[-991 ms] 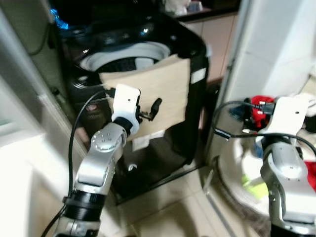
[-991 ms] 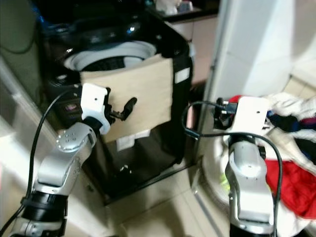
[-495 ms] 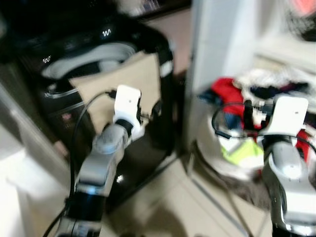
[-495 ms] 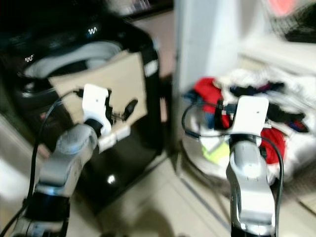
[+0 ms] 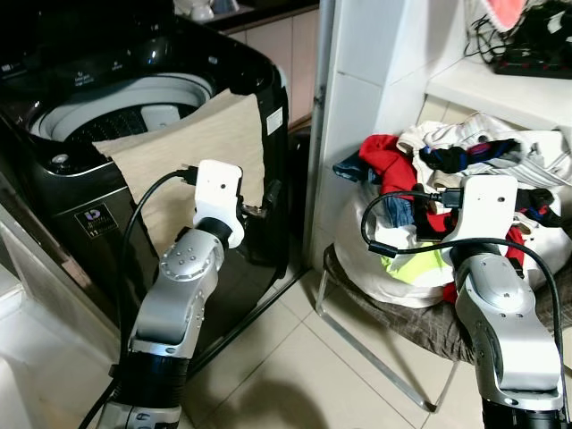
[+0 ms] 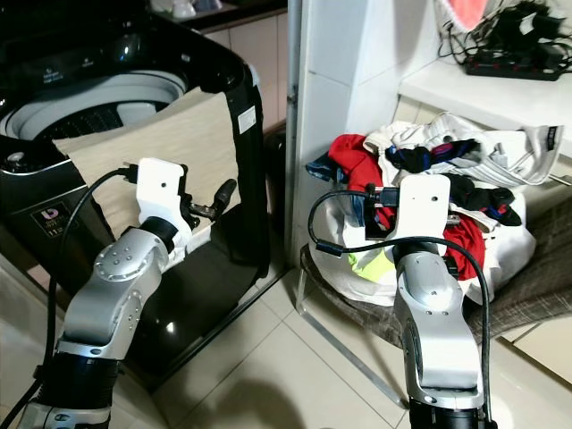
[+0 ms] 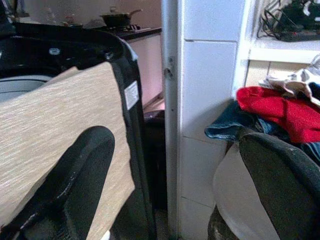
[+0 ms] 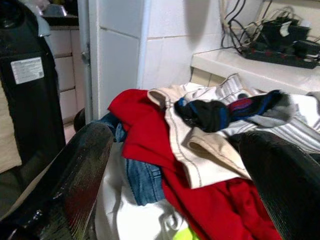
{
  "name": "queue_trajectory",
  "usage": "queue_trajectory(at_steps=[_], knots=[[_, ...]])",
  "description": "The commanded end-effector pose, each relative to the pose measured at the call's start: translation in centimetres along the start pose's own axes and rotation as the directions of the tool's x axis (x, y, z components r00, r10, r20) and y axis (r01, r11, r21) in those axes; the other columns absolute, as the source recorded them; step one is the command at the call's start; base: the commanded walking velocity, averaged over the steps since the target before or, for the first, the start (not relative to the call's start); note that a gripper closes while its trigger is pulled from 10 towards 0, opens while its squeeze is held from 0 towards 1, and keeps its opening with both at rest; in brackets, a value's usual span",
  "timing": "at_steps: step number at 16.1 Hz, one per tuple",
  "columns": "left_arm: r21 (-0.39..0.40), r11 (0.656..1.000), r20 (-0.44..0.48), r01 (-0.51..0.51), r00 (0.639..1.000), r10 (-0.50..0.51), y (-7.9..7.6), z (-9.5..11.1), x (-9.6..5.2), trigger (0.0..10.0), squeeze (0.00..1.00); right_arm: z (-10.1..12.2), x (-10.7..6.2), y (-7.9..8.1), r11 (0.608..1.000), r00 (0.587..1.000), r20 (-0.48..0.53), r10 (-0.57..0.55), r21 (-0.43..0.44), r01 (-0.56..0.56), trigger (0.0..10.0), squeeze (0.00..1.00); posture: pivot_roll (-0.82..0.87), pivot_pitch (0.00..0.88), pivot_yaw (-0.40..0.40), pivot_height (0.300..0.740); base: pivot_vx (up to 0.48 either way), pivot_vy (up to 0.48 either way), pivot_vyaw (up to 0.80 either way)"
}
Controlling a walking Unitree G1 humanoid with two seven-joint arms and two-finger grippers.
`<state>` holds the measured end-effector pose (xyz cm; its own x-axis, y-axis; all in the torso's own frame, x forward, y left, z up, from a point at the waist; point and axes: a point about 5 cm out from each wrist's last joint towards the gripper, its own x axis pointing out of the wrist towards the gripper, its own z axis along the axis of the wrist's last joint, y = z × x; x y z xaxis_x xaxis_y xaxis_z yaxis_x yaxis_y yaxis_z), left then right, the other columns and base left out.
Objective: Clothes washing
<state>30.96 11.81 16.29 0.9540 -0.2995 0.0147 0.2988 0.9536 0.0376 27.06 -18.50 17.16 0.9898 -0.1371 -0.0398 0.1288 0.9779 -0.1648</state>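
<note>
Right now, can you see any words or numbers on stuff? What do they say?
None can be read.
White sticker on the washing machine: print too small.
Round logo label on its front: letters blurred.
Control panel markings: too small.
White label in the right wrist view: blurred.

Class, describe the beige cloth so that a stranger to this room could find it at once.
Start at the black washer, left of the white tiled pillar. The beige cloth hangs from its open drum over the front rim, just beyond the left pincer. It is plain and flat, unlike the bright laundry pile heaped right of the pillar.
</note>
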Motion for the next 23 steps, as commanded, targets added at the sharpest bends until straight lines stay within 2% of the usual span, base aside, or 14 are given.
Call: queue_trajectory(at_steps=[1,5,12,19,20,23], knots=[[-0.006,1.000,0.021,-0.023,1.000,0.023,0.6,0.5,-0.3,10.0,0.00,0.1,0.1,0.2,1.000,1.000,-0.005,0.014,0.015,-0.014,10.0,0.00,-0.10,0.000,0.003,0.740,0.255,0.000,0.00],[-0.027,0.999,0.020,-0.035,0.999,0.035,0.6,0.4,-0.5,10.0,0.00,-0.1,0.4,0.1,1.000,1.000,-0.012,0.022,0.019,-0.022,10.0,0.00,-0.10,0.000,-0.003,0.740,0.302,0.000,-0.60],[-0.012,0.999,0.019,-0.047,0.999,0.047,1.1,0.4,-0.6,10.0,0.00,0.9,0.8,0.8,0.997,0.997,0.050,0.063,0.040,-0.065,10.0,0.00,-0.10,0.000,0.004,0.740,0.330,0.000,0.00],[0.003,0.998,0.022,-0.057,0.998,0.057,1.7,0.6,-0.8,10.0,0.00,0.6,0.7,1.4,0.995,0.996,0.045,0.081,0.053,-0.084,10.0,0.00,-0.09,0.000,0.004,0.740,0.341,0.000,0.00],[0.004,0.998,0.023,-0.057,0.998,0.057,1.8,0.7,-0.8,10.0,0.00,0.5,0.7,1.4,0.993,0.996,0.041,0.084,0.076,-0.087,10.0,0.00,-0.08,0.000,0.007,0.740,0.371,0.000,-0.54],[0.009,0.999,0.026,-0.047,0.999,0.047,1.8,0.9,-0.8,10.0,0.00,0.4,0.8,1.4,0.995,0.997,0.033,0.075,0.061,-0.077,10.0,0.00,-0.08,0.000,0.014,0.740,0.385,0.000,-0.70]])
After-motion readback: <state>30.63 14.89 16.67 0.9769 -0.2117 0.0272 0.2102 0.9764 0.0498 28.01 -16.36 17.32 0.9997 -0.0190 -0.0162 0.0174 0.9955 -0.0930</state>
